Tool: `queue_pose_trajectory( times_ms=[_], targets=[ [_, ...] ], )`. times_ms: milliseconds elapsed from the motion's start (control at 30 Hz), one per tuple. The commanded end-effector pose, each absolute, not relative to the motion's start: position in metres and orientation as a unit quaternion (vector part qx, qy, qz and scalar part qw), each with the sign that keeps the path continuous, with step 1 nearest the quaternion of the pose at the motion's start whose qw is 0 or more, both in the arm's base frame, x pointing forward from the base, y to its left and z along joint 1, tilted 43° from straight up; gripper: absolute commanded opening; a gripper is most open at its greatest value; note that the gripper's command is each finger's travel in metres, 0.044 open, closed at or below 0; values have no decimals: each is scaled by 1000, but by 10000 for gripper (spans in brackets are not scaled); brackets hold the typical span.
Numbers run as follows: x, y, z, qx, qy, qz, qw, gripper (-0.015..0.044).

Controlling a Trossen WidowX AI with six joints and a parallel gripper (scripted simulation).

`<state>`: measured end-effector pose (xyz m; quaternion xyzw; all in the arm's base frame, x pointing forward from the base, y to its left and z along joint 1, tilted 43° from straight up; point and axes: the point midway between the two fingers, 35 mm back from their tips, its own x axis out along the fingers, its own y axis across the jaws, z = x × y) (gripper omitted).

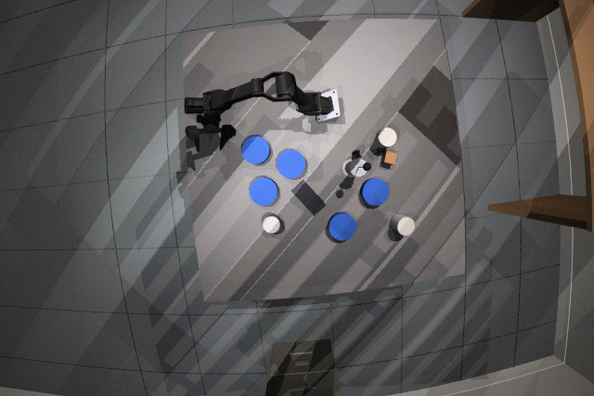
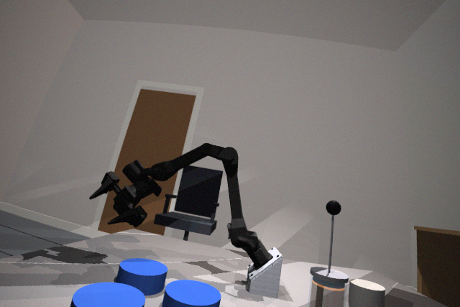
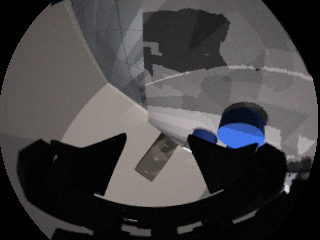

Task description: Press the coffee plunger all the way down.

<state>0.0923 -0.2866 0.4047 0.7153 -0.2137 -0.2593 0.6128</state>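
Grey tiled floor surrounds a square tabletop (image 1: pixel 225 257) patterned in pale and dark grey patches, with a brown door (image 2: pixel 148 154) and an office chair (image 2: pixel 192 203) against the far wall in the exterior view.

Five blue cylinders stand on the tabletop: three clustered left of centre in the top view (image 1: pixel 255 148) (image 1: pixel 290 163) (image 1: pixel 263 190) and two at lower right (image 1: pixel 342 226) (image 1: pixel 374 191). Three pale-topped cylinders stand at lower left (image 1: pixel 271 224), upper right (image 1: pixel 387 136) and lower right (image 1: pixel 404 225). One dark flat slab (image 1: pixel 308 197) lies near the middle, and one small orange cube (image 1: pixel 390 158) sits just beside the upper-right cylinder.

From its base block (image 1: pixel 334 99) near the frame's centre, the single arm reaches left, elbow raised, its wrist just inside the tabletop's left edge. The claw (image 1: pixel 210 138) hangs in the air with its fingers spread almost fully apart, holding nothing.

The coffee press (image 1: pixel 354 168) stands upright right of centre, well apart from the claw, between the orange cube and a blue cylinder. Its plunger knob (image 2: pixel 333 207) sits high on a thin rod above the lid (image 2: pixel 328 274), not pressed down.
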Motion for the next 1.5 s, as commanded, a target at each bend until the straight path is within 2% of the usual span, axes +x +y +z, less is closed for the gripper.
queue_pose_trajectory(
  times_ms=[0,333,767,1100,1467],
  targets=[
    [131,-281,392,713,-165,-248,635,440],
    [227,-250,336,694,-28,-267,669,440],
    [323,-132,268,579,185,-237,758,440],
    [349,-20,212,378,342,-209,834,440],
    [323,103,172,56,425,-126,895,440]
  ],
)
